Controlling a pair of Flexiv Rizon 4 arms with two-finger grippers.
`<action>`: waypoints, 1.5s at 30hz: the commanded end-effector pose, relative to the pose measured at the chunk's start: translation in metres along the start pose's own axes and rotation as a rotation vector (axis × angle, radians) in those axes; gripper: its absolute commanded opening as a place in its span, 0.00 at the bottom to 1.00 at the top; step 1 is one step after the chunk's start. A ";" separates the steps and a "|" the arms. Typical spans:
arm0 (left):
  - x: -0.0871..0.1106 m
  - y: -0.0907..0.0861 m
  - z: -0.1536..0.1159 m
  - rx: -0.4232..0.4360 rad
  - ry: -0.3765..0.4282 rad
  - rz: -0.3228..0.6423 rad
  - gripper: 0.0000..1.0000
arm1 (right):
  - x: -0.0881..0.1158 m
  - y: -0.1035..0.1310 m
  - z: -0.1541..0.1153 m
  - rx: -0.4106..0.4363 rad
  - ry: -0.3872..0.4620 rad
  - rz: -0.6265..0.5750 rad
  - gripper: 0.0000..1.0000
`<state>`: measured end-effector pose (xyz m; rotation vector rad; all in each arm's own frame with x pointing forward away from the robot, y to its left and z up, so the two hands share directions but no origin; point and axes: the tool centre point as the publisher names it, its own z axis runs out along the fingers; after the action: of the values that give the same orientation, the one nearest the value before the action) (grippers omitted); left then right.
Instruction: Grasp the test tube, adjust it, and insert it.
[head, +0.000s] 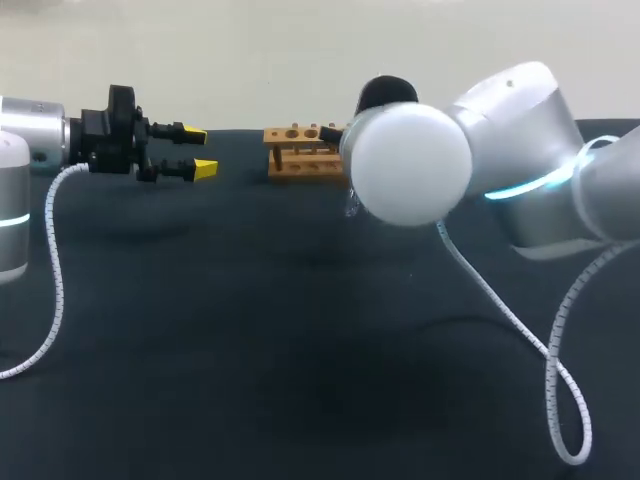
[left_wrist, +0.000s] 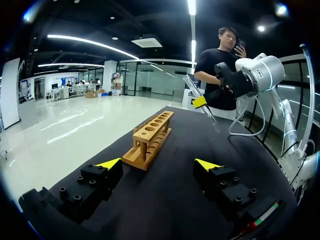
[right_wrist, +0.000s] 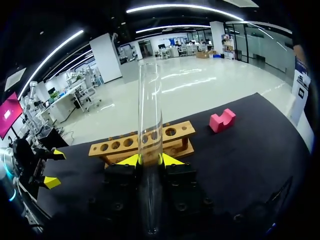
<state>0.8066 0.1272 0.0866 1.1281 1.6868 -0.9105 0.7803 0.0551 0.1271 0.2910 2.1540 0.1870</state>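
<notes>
Two arms work over the dark counter (head: 250, 360). At its 10 o'clock the left hand (head: 198, 150) hangs above the surface, its two yellow-tipped fingers spread with nothing between them, pointing toward 3 o'clock. Just past it, near 12 o'clock at the far edge, stands one wooden rack (head: 300, 152) with a single row of round holes on top. The right arm (head: 520, 150) comes in from 3 o'clock, and its big white joint hides most of its hand from above. Seen from its wrist, the right hand (right_wrist: 150, 160) is clamped on the one glass test tube (right_wrist: 150, 115), a yellow tip pressing each side. The tube is held in the air, with the rack at the hand's 12 o'clock. One pink block (right_wrist: 222, 120) rests at the hand's 1 o'clock, apart from the rack's end.
</notes>
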 end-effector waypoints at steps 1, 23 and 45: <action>0.001 0.000 0.000 0.000 -0.004 0.003 1.00 | 0.000 -0.006 -0.012 -0.006 -0.089 0.004 0.00; 0.001 0.000 0.000 0.000 -0.004 0.003 1.00 | -0.015 -0.009 -0.029 -0.014 -0.114 0.015 0.00; 0.001 0.000 0.000 0.000 -0.004 0.003 1.00 | -0.015 -0.009 -0.029 -0.014 -0.114 0.015 0.00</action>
<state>0.8066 0.1272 0.0866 1.1281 1.6869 -0.9105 0.7636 0.0416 0.1534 0.3036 2.0409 0.1869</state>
